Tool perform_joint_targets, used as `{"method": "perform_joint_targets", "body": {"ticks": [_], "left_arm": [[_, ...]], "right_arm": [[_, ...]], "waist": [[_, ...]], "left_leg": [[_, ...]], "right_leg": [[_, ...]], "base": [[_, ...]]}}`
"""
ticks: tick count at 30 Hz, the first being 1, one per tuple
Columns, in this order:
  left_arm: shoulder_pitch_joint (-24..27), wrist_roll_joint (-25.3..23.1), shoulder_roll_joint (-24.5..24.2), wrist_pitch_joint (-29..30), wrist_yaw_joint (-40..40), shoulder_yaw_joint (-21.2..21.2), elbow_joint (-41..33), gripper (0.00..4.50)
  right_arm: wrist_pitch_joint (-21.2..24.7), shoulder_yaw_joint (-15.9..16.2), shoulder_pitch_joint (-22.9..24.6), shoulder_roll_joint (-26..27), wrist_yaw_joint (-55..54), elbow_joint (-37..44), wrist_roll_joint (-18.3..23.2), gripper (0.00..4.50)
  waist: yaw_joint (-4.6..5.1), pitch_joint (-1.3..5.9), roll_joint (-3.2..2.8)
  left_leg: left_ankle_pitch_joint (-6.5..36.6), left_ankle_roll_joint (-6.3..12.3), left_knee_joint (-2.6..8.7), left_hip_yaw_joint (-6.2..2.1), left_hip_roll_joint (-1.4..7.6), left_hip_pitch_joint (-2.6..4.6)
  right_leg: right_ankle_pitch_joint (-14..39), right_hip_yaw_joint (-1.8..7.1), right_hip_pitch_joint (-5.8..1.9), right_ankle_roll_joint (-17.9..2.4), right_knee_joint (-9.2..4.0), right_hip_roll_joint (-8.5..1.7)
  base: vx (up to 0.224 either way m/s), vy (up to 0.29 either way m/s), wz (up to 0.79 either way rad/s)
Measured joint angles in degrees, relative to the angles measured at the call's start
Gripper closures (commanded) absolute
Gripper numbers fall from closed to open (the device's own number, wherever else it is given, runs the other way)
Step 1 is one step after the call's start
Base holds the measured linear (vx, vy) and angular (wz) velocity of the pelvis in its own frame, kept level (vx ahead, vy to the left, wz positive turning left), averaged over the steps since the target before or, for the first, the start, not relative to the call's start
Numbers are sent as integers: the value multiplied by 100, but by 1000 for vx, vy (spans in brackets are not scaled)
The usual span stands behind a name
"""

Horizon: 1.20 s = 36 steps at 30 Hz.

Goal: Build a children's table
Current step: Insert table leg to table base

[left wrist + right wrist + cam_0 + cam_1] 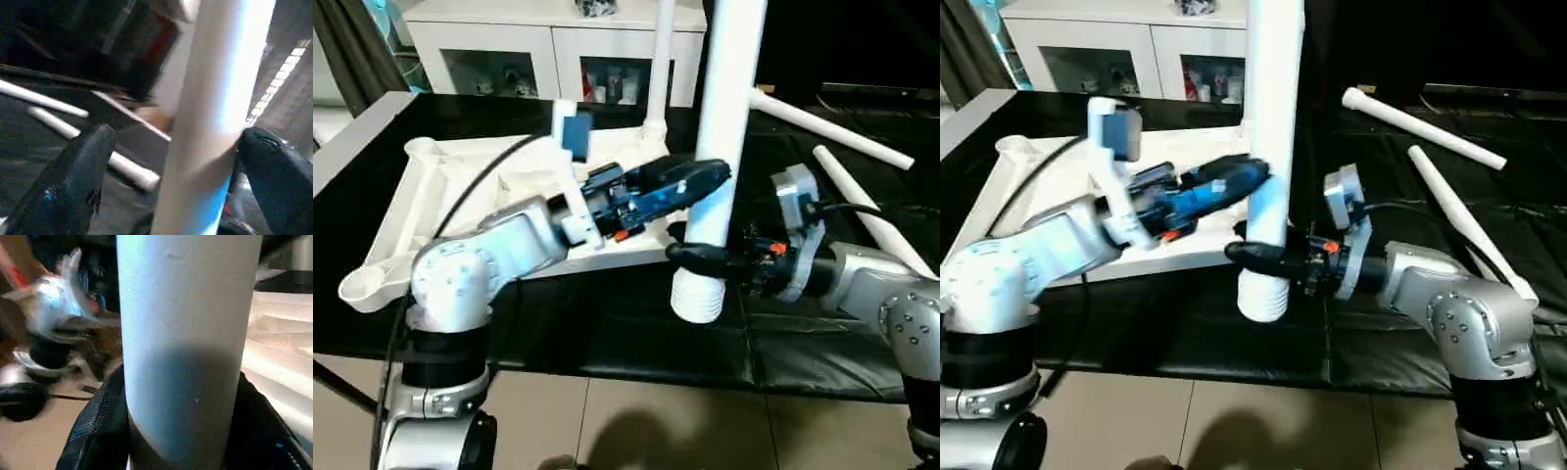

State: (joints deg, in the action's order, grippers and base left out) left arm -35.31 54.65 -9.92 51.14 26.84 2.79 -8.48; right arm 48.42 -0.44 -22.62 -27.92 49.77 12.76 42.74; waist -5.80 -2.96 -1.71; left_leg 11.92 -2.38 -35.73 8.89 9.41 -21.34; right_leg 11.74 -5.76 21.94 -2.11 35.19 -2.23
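Note:
The white tabletop [416,201] lies upside down on the black-covered table, ribs and corner sockets facing up. One white leg [661,59] stands in its far corner socket. A second leg [729,98] is held upright just off the tabletop's near right corner, its threaded end [697,299] pointing down. My right gripper [700,257] is shut on this leg close to that end. Higher up, my left gripper [710,176] is open around the same leg; one finger [279,181] touches it, and the other finger [73,181] stands apart.
Two loose white legs [832,125] [871,220] lie on the black cover at the right. A white cabinet with glass doors [548,54] stands behind the table. The table's near edge [636,367] drops to a tiled floor.

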Motion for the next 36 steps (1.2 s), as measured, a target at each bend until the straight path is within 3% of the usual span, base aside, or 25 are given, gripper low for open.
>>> {"method": "perform_joint_targets", "body": {"ticks": [6,9,12,16,25,34,36], "left_arm": [[-25,-821,414,-512,-1159,-9,38,5],[-21,-1164,734,-605,-1720,-140,56,5],[-9,-1211,1088,-647,-1945,-206,66,5],[-12,-1464,1454,-853,-2332,-291,255,38],[-150,-2170,1348,-1275,-2769,-303,615,122],[-150,-2374,1403,-1418,-2829,-305,655,175],[-149,-2417,1422,-1439,-2829,-317,655,204]], "right_arm": [[-432,413,-279,371,-1511,-269,-1320,256],[-468,586,-279,691,-2032,-285,-1647,256],[-544,776,-280,862,-2239,-191,-1811,256],[-595,813,-289,1301,-2755,-175,-1994,256],[-632,846,-289,1773,-3210,-159,-2120,256],[-633,952,-289,1938,-3277,-159,-2218,256],[-633,954,-289,1961,-3299,-159,-2225,256]], "waist": [[69,-1,2],[70,-1,2],[64,-1,2],[77,0,1],[83,0,1],[76,0,1],[80,0,1]], "left_leg": [[-6,-1,1,3,0,0],[-5,0,1,4,-1,-7],[-3,2,1,5,-1,-12],[-1,7,1,7,-2,-13],[-3,4,3,7,-1,-7],[-3,4,2,8,-2,-10],[-3,3,3,8,-1,-8]], "right_leg": [[-18,1,1,-19,3,-2],[-22,1,5,-26,0,-3],[-22,1,5,-26,-7,-5],[-22,1,6,-27,-8,-7],[-29,1,6,-27,-5,-7],[-30,2,6,-27,-7,-9],[-30,2,6,-27,-5,-8]], "base": [[0,0,0],[0,0,0],[0,0,0],[0,0,0],[0,0,0],[0,0,0],[0,0,0]]}}
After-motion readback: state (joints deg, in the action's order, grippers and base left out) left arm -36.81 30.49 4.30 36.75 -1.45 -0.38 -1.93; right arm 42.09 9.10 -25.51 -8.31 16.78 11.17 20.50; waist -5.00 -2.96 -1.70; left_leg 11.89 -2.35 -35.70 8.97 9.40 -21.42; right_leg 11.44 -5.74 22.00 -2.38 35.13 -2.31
